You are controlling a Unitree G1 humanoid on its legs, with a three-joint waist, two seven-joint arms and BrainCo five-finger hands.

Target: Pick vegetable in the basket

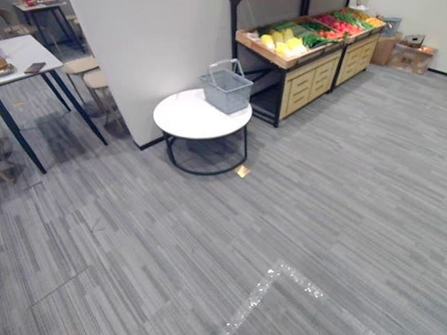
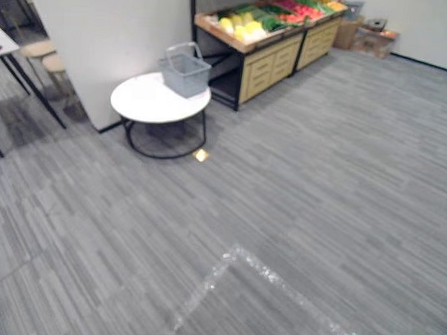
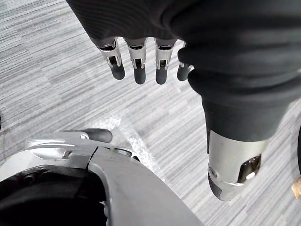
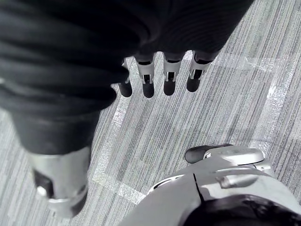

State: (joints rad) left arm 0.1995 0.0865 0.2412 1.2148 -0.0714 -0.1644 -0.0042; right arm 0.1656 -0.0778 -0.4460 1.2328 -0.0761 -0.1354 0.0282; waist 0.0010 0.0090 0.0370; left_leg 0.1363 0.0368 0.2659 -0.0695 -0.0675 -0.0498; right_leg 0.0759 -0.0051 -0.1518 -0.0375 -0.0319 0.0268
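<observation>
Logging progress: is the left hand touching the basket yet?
Apart. The left wrist view shows the left hand hanging over floor, fingers straight; the left eye view shows the basket far off on the round table.

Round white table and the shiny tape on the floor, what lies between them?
Bare grey floor, except a small yellow piece by the table's base, in both eye views.

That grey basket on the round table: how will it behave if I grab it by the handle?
The basket looks like rigid slatted plastic, so it is probably stiff and light. Its handle stands upright and likely pivots, so the load may sway. On the smooth table it might slide if nudged.
</observation>
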